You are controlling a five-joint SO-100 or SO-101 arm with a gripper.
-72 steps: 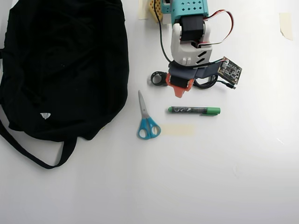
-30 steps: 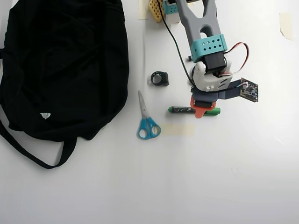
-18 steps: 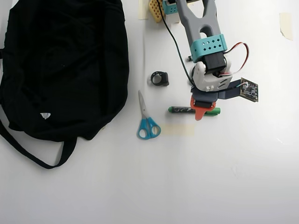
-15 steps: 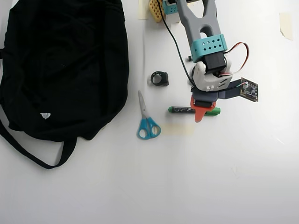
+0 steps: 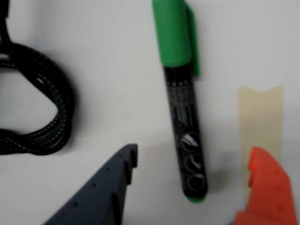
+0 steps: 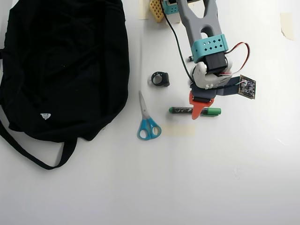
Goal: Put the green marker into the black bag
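Note:
The green marker (image 5: pixel 185 117) lies flat on the white table, its green cap towards the top of the wrist view. My gripper (image 5: pixel 193 154) is open and hangs low over the marker's barrel end, with the dark finger (image 5: pixel 110 187) to its left and the orange finger (image 5: pixel 267 192) to its right. Neither finger touches the marker. In the overhead view the marker (image 6: pixel 180 110) lies sideways with its cap to the right, and my gripper (image 6: pixel 197 109) straddles its middle. The black bag (image 6: pixel 61 65) lies far to the left, with its strap trailing down.
A coiled black cable (image 5: pixel 42 108) lies left of the marker in the wrist view, and it shows in the overhead view (image 6: pixel 160 78) too. Blue-handled scissors (image 6: pixel 147 124) lie between the bag and the marker. A strip of beige tape (image 5: pixel 260 117) is stuck to the table beside the marker.

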